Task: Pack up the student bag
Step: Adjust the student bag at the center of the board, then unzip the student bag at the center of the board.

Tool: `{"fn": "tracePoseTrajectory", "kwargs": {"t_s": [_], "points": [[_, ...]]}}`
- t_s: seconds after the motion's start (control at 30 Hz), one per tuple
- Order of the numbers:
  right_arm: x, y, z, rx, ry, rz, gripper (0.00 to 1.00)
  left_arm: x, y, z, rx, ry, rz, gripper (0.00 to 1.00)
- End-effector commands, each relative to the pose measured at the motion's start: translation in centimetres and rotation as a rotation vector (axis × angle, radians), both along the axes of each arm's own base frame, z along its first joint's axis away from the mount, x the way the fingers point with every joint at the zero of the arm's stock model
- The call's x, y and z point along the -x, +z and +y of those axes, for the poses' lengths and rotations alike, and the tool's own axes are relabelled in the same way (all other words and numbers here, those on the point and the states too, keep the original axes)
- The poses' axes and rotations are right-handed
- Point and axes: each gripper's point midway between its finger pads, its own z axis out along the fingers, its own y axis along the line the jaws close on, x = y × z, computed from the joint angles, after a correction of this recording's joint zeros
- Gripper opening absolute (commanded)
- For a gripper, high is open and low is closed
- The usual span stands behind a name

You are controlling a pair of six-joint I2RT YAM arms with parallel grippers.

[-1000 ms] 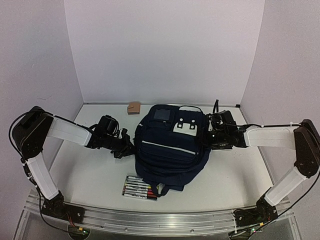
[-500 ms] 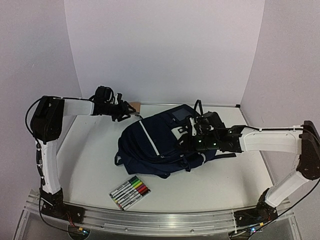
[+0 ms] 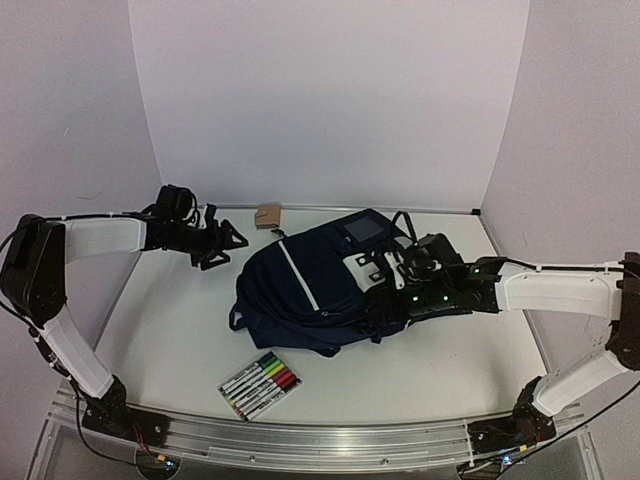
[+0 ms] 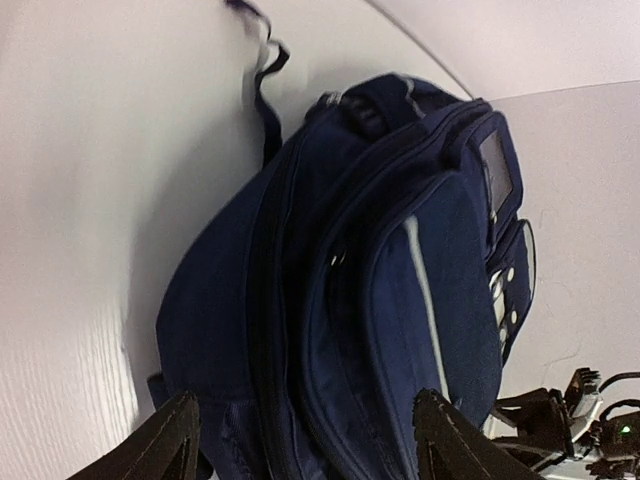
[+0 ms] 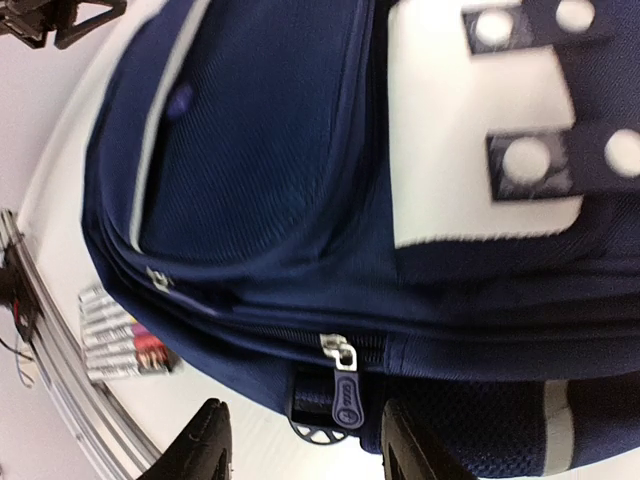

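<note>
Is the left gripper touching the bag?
Apart. The top view shows the left gripper open, up and to the left of the bag, with a plain strip of white table between them.

The large navy blue fabric backpack (image 3: 320, 290) lies slumped and turned diagonally in the middle of the white table (image 3: 180, 330), its top toward the far right. A thin white piping stripe crosses its front pocket, and a white patch carries navy tabs with round holes. The visible zips look closed. Dark straps trail at its near-left edge.
</note>
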Motion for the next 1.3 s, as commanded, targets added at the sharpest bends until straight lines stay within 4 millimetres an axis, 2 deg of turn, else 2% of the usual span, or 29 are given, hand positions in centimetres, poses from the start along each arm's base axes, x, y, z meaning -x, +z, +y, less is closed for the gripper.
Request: {"fn": "tracePoseTrajectory", "kwargs": {"t_s": [0.0,0.13,0.27,0.37,0.6,0.8,0.93,1.03,1.17,1.27], "points": [[0.2,-1.5,0.1,0.040,0.023,0.020,0.41,4.1,0.0,-2.4,0.090,-0.063,0.081,0.74],[-0.5,-2.2,-0.2,0.068,-0.007,0.005,0.41,5.7,-1.2,-2.9,0.071,-0.065,0.124,0.77],[-1.3,-2.5,-0.1,0.082,-0.031,-0.010,0.36,5.9,-2.5,-2.6,0.075,-0.021,0.169,0.77],[-1.7,-2.2,-0.1,0.076,-0.046,-0.028,0.33,5.9,-2.9,-2.7,0.090,-0.012,0.178,0.73],[-2.0,-1.5,0.6,0.045,-0.038,-0.038,0.22,6.3,-4.0,-2.7,0.067,0.002,0.207,0.47],[-2.0,-2.0,0.9,0.048,-0.023,-0.030,0.21,6.5,-4.2,-2.7,0.067,0.006,0.204,0.28],[-2.0,-2.0,1.3,0.039,-0.013,-0.023,0.09,6.7,-4.3,-2.6,0.069,0.004,0.202,0.13],[-2.0,-1.1,1.6,0.016,-0.009,-0.027,0.00,6.8,-4.4,-2.7,0.076,0.003,0.200,0.01],[-1.0,0.5,2.8,0.018,0.019,-0.046,0.00,6.7,-4.1,-3.1,0.095,-0.006,0.183,0.00],[0.0,-0.2,3.5,0.109,0.025,-0.044,0.00,6.7,-3.8,-3.7,0.106,-0.020,0.174,0.00]]}}
